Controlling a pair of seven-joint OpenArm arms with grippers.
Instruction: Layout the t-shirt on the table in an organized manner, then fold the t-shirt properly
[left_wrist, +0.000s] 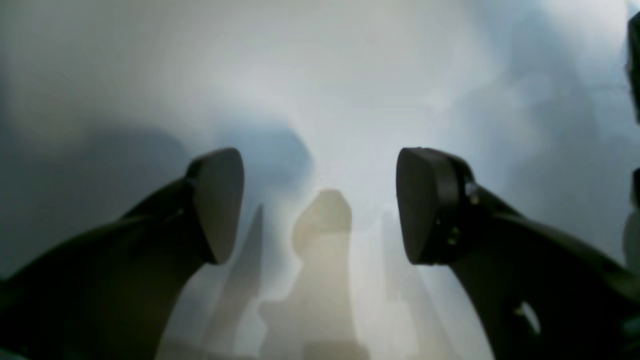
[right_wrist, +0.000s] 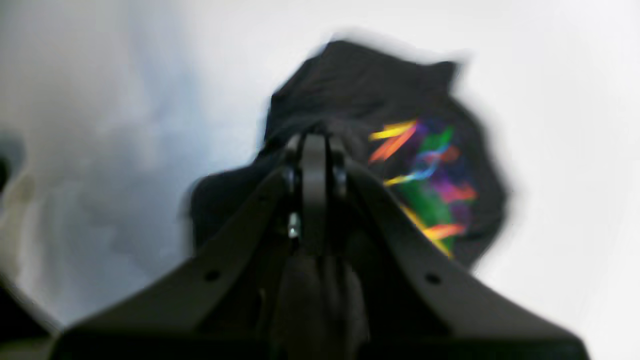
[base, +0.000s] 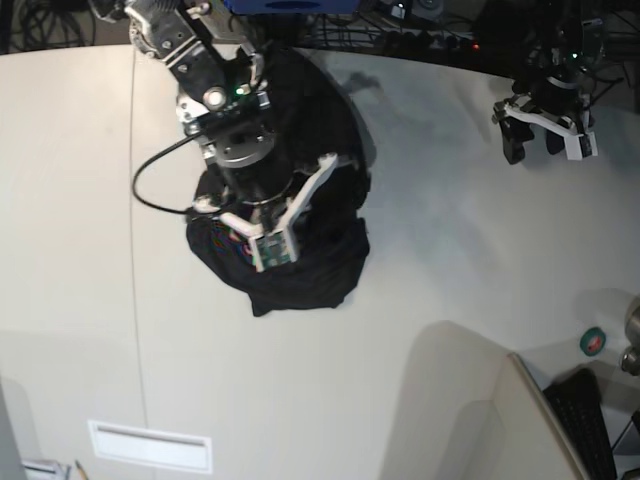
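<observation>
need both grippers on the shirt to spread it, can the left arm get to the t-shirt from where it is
Probably yes. The left gripper is open and empty, hovering over bare table, well apart from the bunched t-shirt. Nothing lies between them, but the right gripper, shut on the cloth, sits over its middle, so an outer edge looks safest.

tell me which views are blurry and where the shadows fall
Right wrist view: motion-smeared, the t-shirt and its rainbow print streaked behind the shut right hand. Left wrist view: soft, with overlapping grey and tan shadows on the table between the open left hand fingers. Base view: sharpest, with a broad shadow beside the shirt.
</observation>
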